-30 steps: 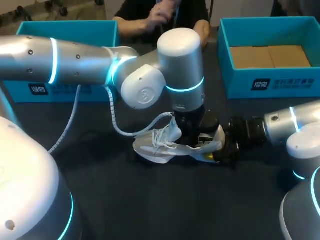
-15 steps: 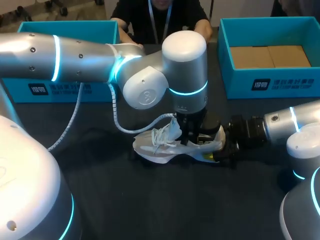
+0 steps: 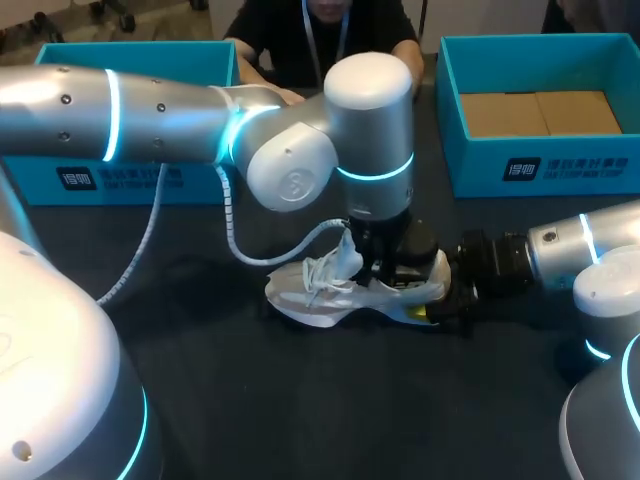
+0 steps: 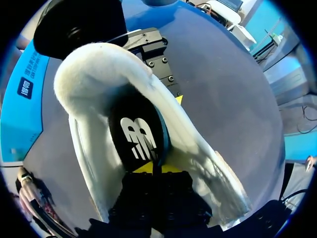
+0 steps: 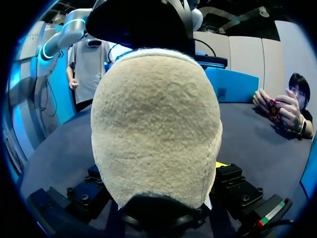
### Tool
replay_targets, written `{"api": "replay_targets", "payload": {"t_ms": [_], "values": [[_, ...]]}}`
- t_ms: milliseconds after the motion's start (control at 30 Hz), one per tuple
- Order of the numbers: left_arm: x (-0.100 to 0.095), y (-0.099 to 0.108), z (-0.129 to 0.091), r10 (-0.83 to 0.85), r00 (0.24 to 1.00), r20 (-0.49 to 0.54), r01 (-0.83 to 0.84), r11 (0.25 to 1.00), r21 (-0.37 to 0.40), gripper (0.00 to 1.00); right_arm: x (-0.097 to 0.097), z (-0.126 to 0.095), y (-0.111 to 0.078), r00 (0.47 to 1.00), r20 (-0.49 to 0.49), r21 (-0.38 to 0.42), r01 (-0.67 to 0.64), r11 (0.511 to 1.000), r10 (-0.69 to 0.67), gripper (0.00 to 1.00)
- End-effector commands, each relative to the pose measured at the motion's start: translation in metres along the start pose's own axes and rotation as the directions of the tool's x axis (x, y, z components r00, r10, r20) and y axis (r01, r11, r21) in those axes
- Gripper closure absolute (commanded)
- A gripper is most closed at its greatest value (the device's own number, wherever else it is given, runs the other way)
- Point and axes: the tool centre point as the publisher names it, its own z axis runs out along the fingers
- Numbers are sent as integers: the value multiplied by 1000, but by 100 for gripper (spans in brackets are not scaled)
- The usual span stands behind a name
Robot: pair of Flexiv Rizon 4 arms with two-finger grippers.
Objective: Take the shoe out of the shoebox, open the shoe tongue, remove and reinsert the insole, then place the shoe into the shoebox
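Note:
A white shoe [image 3: 335, 290] sits upright on the dark table, toe to the left, laces loose. My left gripper [image 3: 385, 272] points straight down into its opening. In the left wrist view the gripper [image 4: 153, 167] is shut on the near edge of the black insole [image 4: 138, 136], which bears a white logo, inside the white shoe [image 4: 99, 74]. My right gripper [image 3: 452, 296] comes in low from the right and is shut on the heel. In the right wrist view the beige heel [image 5: 156, 114] fills the gap in the gripper [image 5: 158, 186], with a finger on each side.
A teal shoebox [image 3: 540, 172] with a cardboard floor stands at the back right. Another teal box [image 3: 130, 180] stands at the back left, partly hidden by my left arm. The left arm's cable [image 3: 235, 240] loops down beside the shoe.
The left gripper's fingers have closed on the insole inside the shoe, and the left wrist shifted slightly. The right gripper and the shoe have stayed put.

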Motion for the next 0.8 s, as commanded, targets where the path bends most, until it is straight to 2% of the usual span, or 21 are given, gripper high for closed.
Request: {"api": "replay_targets", "payload": {"t_ms": [33, 400, 800], "values": [[8, 10, -8, -7, 1000, -1, 7, 1000, 0, 100, -3, 6, -3, 1000, 1, 4, -1, 1000, 1, 100], [12, 17, -43, -56, 998, -35, 57, 997, 49, 100, -3, 6, -3, 1000, 1, 4, -1, 1000, 1, 100], [15, 17, -60, -85, 994, -75, 94, 988, 122, 100, -3, 6, -3, 1000, 1, 4, -1, 1000, 1, 100]]}}
